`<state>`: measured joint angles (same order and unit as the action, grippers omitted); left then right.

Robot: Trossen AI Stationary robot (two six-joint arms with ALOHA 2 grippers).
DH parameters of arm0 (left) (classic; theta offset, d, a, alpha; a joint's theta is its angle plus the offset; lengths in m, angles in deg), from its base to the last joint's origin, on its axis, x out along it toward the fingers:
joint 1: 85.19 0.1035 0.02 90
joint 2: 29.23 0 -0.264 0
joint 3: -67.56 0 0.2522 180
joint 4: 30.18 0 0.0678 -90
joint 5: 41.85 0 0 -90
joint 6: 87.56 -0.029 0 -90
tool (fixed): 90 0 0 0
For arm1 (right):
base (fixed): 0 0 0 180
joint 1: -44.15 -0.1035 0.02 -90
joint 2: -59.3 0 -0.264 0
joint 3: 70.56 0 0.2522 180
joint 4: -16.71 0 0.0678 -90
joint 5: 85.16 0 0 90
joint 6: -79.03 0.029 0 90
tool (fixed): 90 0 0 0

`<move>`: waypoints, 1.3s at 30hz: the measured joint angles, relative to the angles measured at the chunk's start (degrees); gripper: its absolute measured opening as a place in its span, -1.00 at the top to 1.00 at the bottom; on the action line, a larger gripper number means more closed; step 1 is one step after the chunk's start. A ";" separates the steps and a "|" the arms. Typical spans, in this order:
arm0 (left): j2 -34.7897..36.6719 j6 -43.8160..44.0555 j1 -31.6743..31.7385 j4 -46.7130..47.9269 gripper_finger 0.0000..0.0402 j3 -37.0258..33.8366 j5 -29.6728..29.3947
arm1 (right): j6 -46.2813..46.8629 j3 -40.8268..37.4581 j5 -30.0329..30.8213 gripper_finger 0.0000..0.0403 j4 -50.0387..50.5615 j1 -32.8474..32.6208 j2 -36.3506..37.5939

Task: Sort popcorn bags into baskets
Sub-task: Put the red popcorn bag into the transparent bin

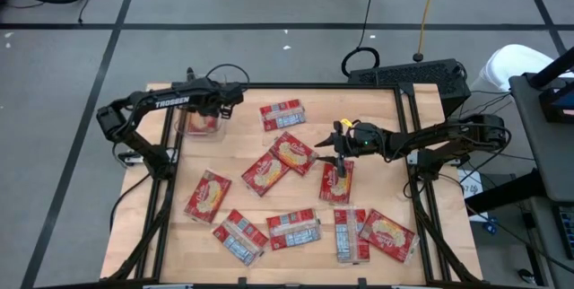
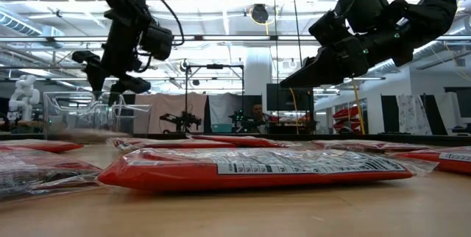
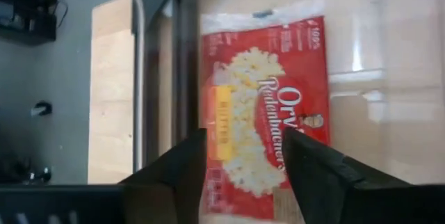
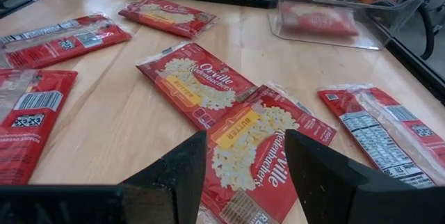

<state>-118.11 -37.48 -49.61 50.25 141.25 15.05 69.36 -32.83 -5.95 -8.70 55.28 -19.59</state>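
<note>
Red packets lie scattered over the wooden table (image 1: pixel 377 114), and one popcorn bag (image 3: pixel 268 113) already lies flat in the clear basket (image 1: pixel 203 124) at the table's far left corner, picture side up. Directly above it hangs the left gripper (image 1: pixel 208 108), fingers parted with nothing between them (the bag shows below the gap in its wrist view, resting on the bin floor), so I judge that drop finished. The right gripper (image 1: pixel 339 145) hovers over the middle of the table, jaws also spread wide and empty, above a cluster of three bags. Just under and ahead of it, in the right wrist view, lies the nearest bag (image 4: pixel 261 144), picture side up, touching and partly overlapping a second bag (image 4: pixel 195 85) beside it. The nearest bag's long axis runs roughly away from the fingers, toward the basket, and the spread jaws straddle its near short end across its width. That is the relation the next pick turns on: the right arm is far closer to this cluster than the left, and a straight descent should close across the narrow dimension, though the overlap with its neighbour may drag the second bag along. Other bags (image 1: pixel 291 231) lie along the near edge, well apart from both grippers.
</note>
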 joint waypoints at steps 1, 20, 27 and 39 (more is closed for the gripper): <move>0.07 -0.86 -0.57 0.00 0.01 0.64 -0.18 | 0.00 0.00 0.00 0.08 0.01 0.00 0.00; 11.69 -38.33 -26.42 -45.42 0.30 -3.28 -10.45 | -2.63 3.52 11.07 0.08 1.40 4.09 0.00; 11.50 -45.98 -30.58 -66.88 0.32 -10.76 -7.81 | -4.85 13.98 11.19 0.08 16.46 7.29 -1.82; 11.41 -41.36 -38.18 -74.30 0.32 -16.29 -10.27 | -10.37 26.23 15.26 -0.12 25.00 7.93 -15.02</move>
<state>-106.70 -78.85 -87.79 -24.05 124.96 4.78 58.99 -6.60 9.31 16.29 63.21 -34.61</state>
